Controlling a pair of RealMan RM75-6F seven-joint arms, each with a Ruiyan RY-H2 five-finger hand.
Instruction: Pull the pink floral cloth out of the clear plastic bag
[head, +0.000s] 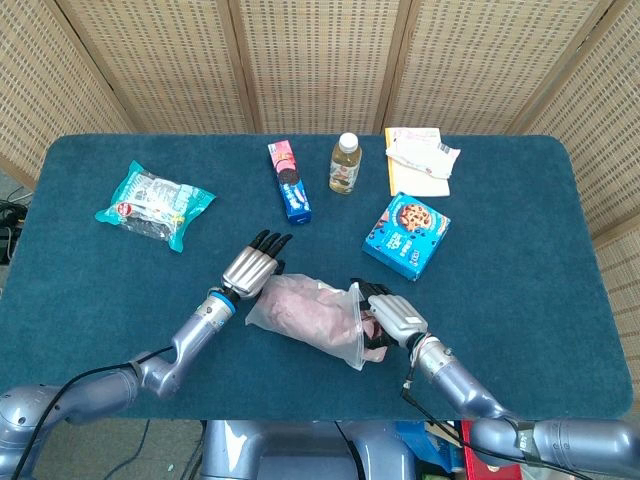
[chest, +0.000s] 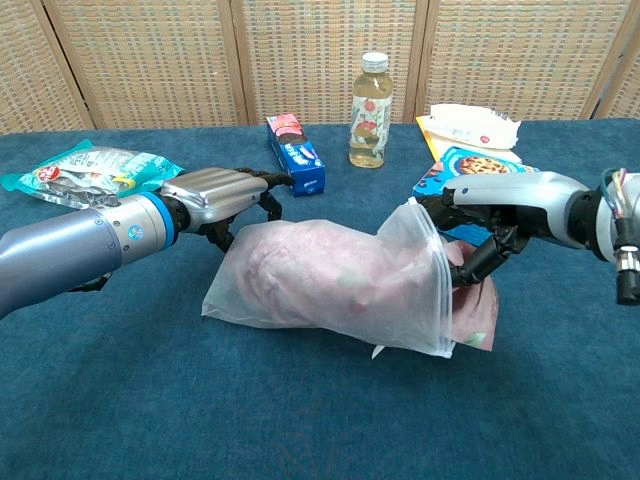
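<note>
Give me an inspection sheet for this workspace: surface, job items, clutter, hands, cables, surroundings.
Surface: blue cloth-covered table.
Job's things: clear bag lies on its side, mouth toward the right hand; pink cloth mostly inside, a corner sticking out.
Clutter: bottle, cookie box, biscuit pack, green snack bag, white packet, all along the far side.
Hands: left hand rests at the bag's closed end; right hand pinches the cloth at the mouth.
Cables: black cable along the left arm.
Surroundings: wicker screens behind.
</note>
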